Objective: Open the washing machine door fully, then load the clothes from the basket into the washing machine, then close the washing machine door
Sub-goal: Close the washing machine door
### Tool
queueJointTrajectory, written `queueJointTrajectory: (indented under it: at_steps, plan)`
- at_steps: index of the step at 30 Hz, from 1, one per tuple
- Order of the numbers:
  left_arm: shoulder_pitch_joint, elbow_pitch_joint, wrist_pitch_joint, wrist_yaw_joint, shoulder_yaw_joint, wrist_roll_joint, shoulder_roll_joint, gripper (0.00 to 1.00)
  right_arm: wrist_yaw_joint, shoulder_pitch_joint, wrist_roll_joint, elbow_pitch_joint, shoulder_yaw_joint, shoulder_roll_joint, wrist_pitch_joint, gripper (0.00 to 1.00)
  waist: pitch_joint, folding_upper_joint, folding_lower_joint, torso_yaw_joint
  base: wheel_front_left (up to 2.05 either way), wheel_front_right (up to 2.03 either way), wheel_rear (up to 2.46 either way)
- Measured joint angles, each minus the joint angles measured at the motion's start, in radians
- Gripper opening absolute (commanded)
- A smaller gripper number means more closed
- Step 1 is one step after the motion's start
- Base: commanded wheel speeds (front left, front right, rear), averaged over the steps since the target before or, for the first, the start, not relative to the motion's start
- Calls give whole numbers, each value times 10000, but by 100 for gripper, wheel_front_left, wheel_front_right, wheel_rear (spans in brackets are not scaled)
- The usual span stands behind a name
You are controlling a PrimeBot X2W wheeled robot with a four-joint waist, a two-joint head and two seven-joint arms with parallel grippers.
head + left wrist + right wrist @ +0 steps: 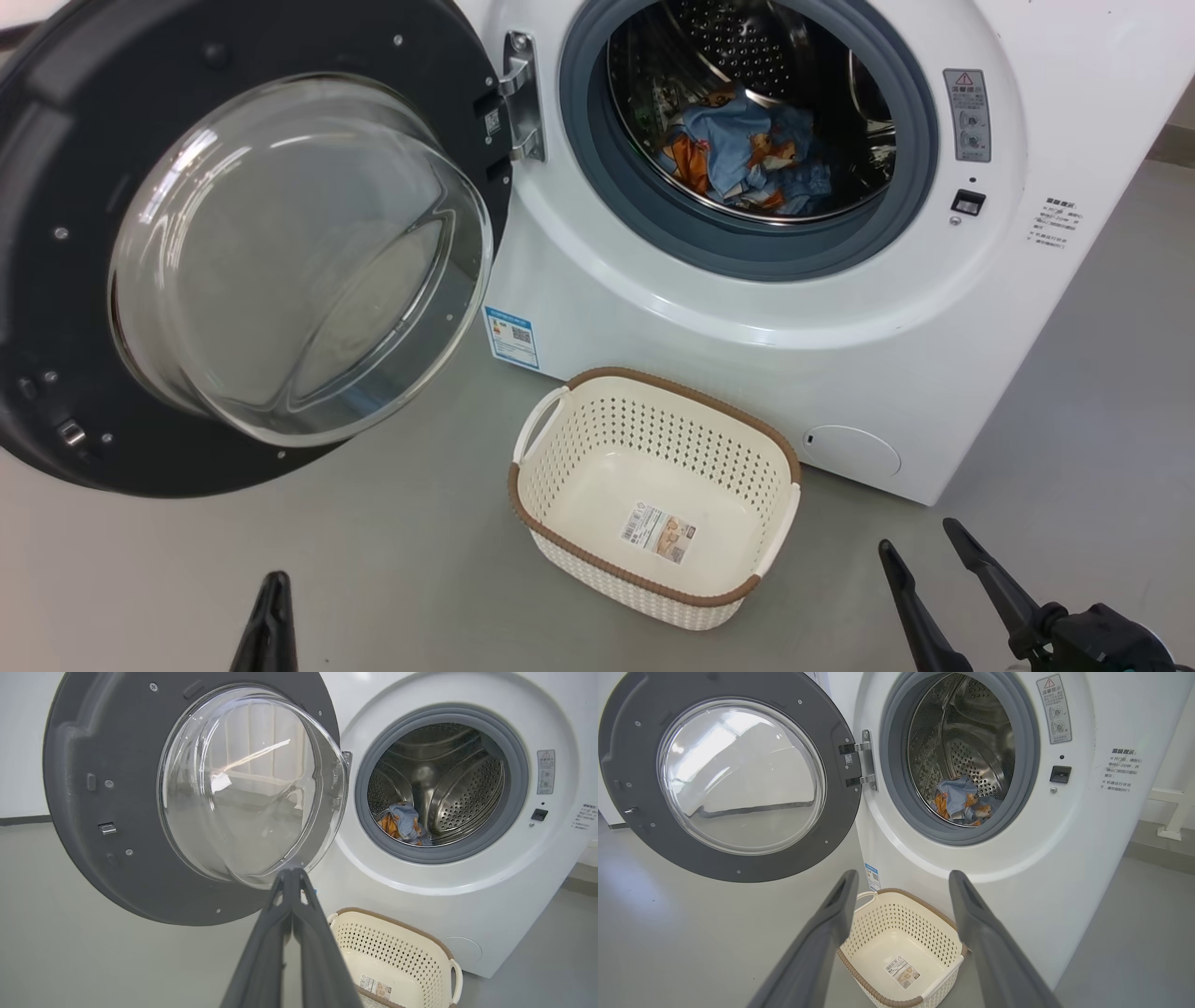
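Inside, blue orange-printed clothes (747, 154) lie crumpled in the drum (738, 37); left hand (292, 873) clenched, right hand (902, 879) spread.

Door (299, 257) aside, drum mouth (738, 65) unobstructed.

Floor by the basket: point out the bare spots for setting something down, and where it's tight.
Bare floor lies left of the basket, between it, the open door and the left gripper. Another patch lies right of the basket, before the right gripper. The basket is empty too. Tight: the strip between basket and washing machine.
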Motion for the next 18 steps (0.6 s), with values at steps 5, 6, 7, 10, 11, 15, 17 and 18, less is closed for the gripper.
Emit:
queueJointTrajectory:
  at_steps: [5, 6, 7, 10, 11, 15, 17, 18]
  plan:
    - [-23, -311, 0, -886, 585, -1672, -562, 0, 0, -1, 0, 0, 12, -42, 2, 100, 72, 0, 0, 30, 0, 0, 0]
    - [-29, -313, 0, -1032, 729, -2029, -604, 0, 0, -1, 0, 0, 15, -56, 2, 100, 80, 0, 0, 32, 0, 0, 0]
    - [-48, -322, 0, -1302, 986, -2742, -709, 0, 0, -2, 0, 0, 12, -69, 2, 100, 95, 0, 0, 32, 0, 0, 0]
    - [-221, -412, 0, -1553, 1340, -3973, -779, 0, 0, -3, 0, 0, 8, -75, 2, 100, 118, 0, 0, 33, 0, 0, 0]
    - [-334, -481, 0, -1632, 1450, -4376, -780, 0, 0, -3, 0, -2, 6, -77, 2, 100, 132, 0, 0, 33, 0, 0, 0]
    - [-811, -830, -2, -1789, 1770, -5825, -825, 0, 0, -5, 0, -6, 4, -100, 2, 100, 193, 0, 0, 42, 0, 0, 0]
    - [-1129, -1093, 13, -1791, 1990, -7028, -840, 0, 0, -8, 0, -15, 0, -144, 2, 100, 247, 0, 1, 49, 0, 0, 0]
    - [-1291, -1248, 46, -1791, 2161, -7557, -823, 0, 0, -8, 0, -21, -2, -176, 2, 100, 279, 0, 0, 54, 0, 0, 0]
